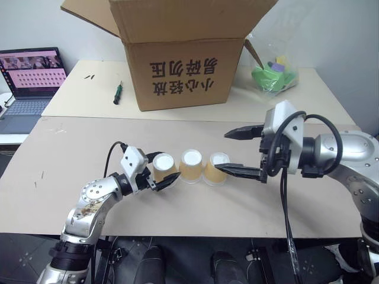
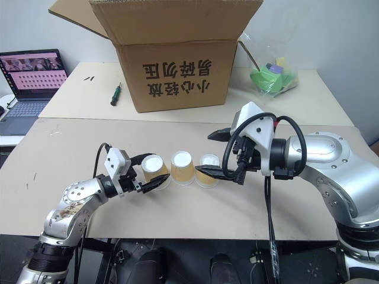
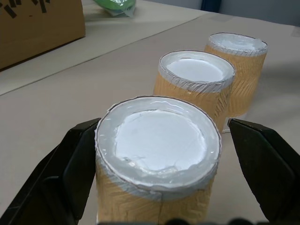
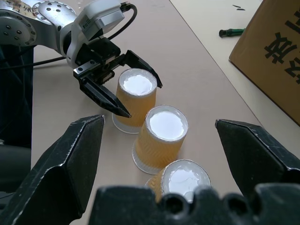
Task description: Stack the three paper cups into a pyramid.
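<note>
Nearest the head camera, the left gripper (image 1: 163,171) stands spread around the left cup (image 1: 163,167), one black finger on each side, no pinch visible. Three upside-down tapered kraft paper cups form a touching row, white flat bottoms up, ribbed tan sides. Middle cup (image 1: 191,165) sits just beyond; right cup (image 1: 217,168) lies beside the lower finger of the wide-spread right gripper (image 1: 237,152). Behind them stands an open cardboard box (image 1: 180,71).

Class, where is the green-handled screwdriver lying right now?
In the left eye view the screwdriver lies on the far table, left of the cardboard box and right of the laptop.
</note>
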Motion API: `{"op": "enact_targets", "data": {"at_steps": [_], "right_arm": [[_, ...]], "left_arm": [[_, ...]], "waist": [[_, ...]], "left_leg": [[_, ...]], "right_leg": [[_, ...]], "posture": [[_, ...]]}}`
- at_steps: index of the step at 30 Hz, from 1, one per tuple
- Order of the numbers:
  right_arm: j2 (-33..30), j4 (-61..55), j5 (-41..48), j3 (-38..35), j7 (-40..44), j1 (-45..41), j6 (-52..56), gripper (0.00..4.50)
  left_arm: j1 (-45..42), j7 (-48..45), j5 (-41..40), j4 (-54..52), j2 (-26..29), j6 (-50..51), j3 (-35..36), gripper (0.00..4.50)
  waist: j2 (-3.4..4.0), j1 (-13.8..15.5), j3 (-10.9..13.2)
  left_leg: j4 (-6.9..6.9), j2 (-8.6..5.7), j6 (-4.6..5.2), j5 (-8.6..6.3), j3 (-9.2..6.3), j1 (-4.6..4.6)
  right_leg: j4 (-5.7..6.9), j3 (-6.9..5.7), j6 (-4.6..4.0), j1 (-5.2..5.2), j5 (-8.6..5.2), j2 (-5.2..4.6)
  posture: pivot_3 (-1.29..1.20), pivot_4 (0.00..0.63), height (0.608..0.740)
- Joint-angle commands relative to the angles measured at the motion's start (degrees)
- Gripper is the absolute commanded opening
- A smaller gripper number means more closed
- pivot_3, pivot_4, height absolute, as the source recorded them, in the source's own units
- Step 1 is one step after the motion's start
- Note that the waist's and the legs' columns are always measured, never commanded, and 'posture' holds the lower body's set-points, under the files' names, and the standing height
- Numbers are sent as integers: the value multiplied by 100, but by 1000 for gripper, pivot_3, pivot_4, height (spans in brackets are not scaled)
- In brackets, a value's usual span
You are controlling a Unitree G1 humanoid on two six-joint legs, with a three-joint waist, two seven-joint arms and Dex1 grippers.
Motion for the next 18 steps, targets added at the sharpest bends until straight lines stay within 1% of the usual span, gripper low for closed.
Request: {"op": "enact_targets", "data": {"at_steps": [1,2,3,9,12,16,18], "right_arm": [[-79,-96,29,-194,-32,-33,-135,4500],[-74,-73,10,-182,-28,-38,-150,4500],[-67,-55,-4,-170,-27,-43,-161,4500],[-31,-6,-66,-98,-21,-29,-215,4500],[-27,8,-143,-58,-25,35,-261,4500],[-41,1,-151,-120,-24,122,-286,4500],[-26,3,-165,-138,-51,157,-303,4500]], "left_arm": [[-6,10,-64,-113,-5,-3,97,3860],[-12,28,-51,-108,-3,-7,103,3557],[-15,52,-34,-106,-1,-11,111,3134],[9,118,-48,-185,22,-7,159,3134],[-65,195,-195,-357,168,207,406,3134],[-576,69,-676,-505,663,875,879,3134],[-1088,-159,-946,-357,1036,1234,1036,3134]], "waist": [[0,1,0],[0,1,0],[0,1,0],[0,1,0],[0,-3,0],[-1,-4,1],[-1,11,1]], "left_leg": [[0,0,0,0,-1,0],[0,0,0,0,-1,0],[0,0,0,0,-1,0],[1,0,0,0,-2,0],[0,0,0,0,-1,0],[1,0,0,0,-4,0],[3,0,0,0,-6,-1]], "right_leg": [[0,0,0,0,0,0],[0,0,0,0,0,0],[0,0,0,0,0,0],[0,0,0,0,0,0],[0,0,0,0,0,0],[4,-2,0,-1,0,1],[4,-5,1,0,0,1]], "posture": [[0,150,705],[0,150,705],[0,150,705],[0,150,705],[0,150,705],[0,150,705],[0,150,705]]}}
